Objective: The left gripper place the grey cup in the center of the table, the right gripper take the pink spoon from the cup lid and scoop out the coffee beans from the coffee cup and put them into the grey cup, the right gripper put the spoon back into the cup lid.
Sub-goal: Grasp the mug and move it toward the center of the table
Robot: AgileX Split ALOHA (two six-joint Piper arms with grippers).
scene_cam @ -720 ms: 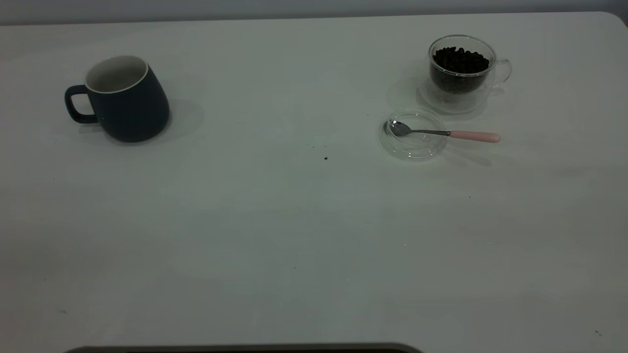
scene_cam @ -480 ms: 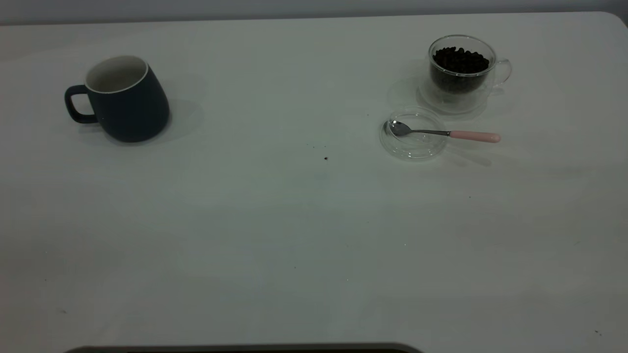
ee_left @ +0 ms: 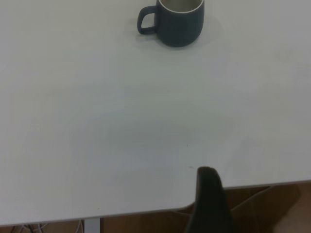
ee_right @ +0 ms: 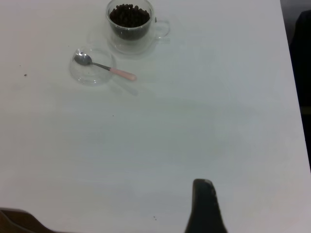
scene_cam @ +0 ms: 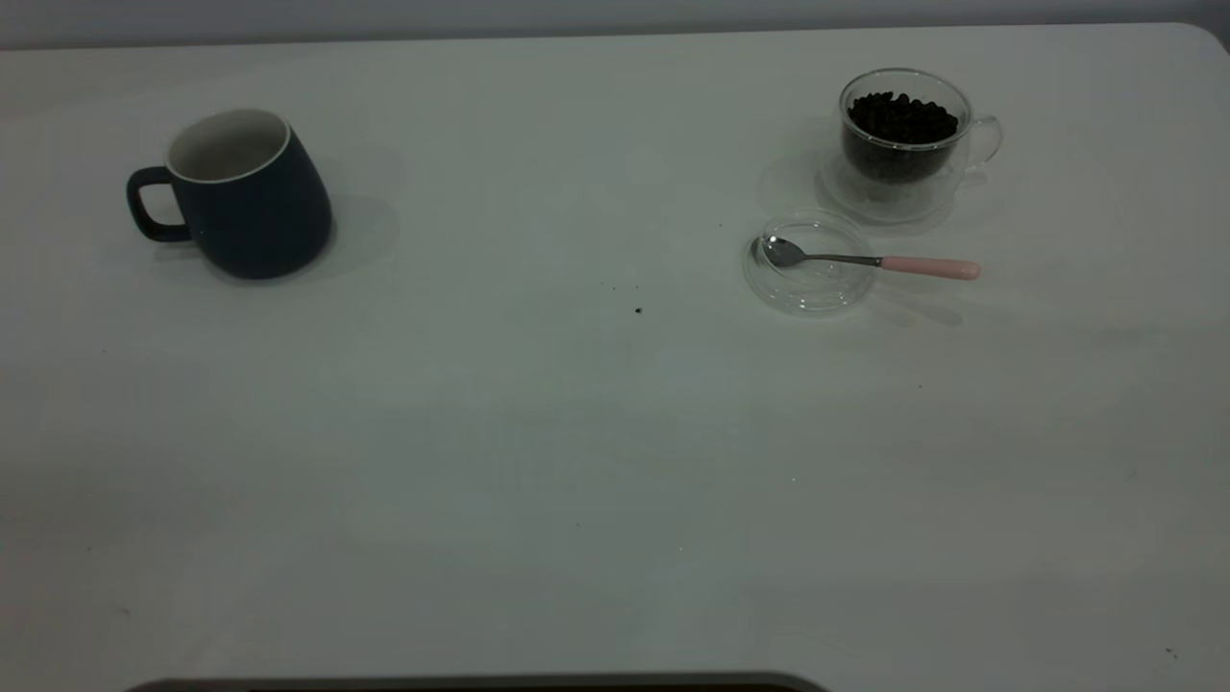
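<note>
The grey cup [scene_cam: 235,192] stands upright and empty at the table's far left, its handle pointing left; it also shows in the left wrist view [ee_left: 175,19]. The glass coffee cup [scene_cam: 903,139] with coffee beans stands at the far right. In front of it lies the clear cup lid [scene_cam: 810,261] with the pink-handled spoon [scene_cam: 870,260] resting in it, bowl in the lid and handle pointing right. Both also show in the right wrist view, the lid [ee_right: 92,66] and the spoon [ee_right: 104,66]. The left gripper [ee_left: 209,201] and the right gripper [ee_right: 204,206] hang back at the near table edge, far from everything.
A few dark crumbs [scene_cam: 638,309] lie near the middle of the white table [scene_cam: 538,432]. The table's right edge [ee_right: 291,97] shows in the right wrist view. Neither arm shows in the exterior view.
</note>
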